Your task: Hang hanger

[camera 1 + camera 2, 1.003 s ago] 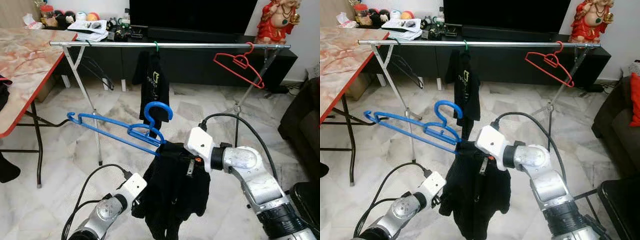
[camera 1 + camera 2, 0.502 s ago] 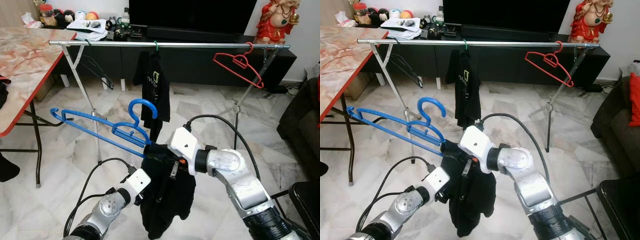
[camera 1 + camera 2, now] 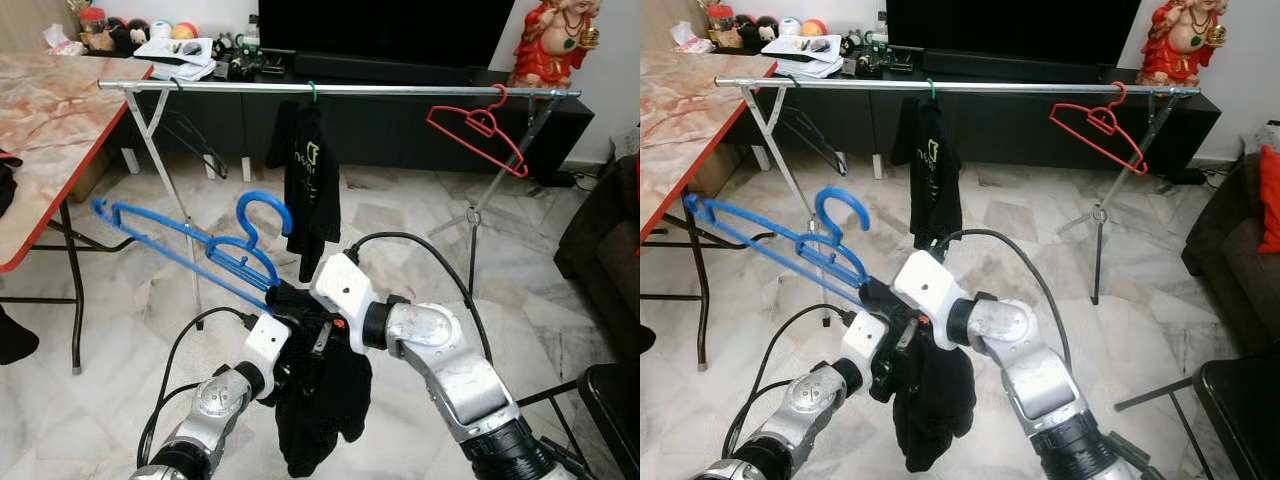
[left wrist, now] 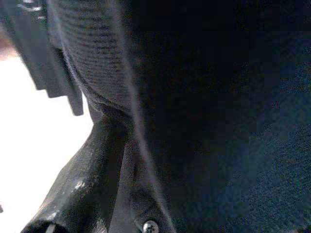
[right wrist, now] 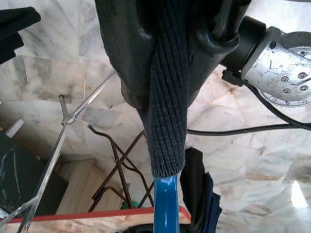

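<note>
Closest to me, the left gripper (image 3: 280, 365) is buried in the dark garment (image 3: 320, 405), and I cannot tell whether its fingers are clenched on the cloth or merely pressed against it. Just above them, the right gripper (image 5: 167, 73) has its fingers (image 5: 124, 53) clamped on the cloth-covered end of the blue hanger (image 3: 185, 240), the bare blue bar running out past the fingertips and the hook curling upward beyond that. So the garment seems only bunched at one end, not yet spread across both shoulders. Well beyond the fingers stands the metal rail (image 3: 340, 90), carrying a black shirt (image 3: 308, 175) and a red hanger (image 3: 478, 125). By my reckoning the hanging itself has not begun; dressing, lifting and hooking all remain.
</note>
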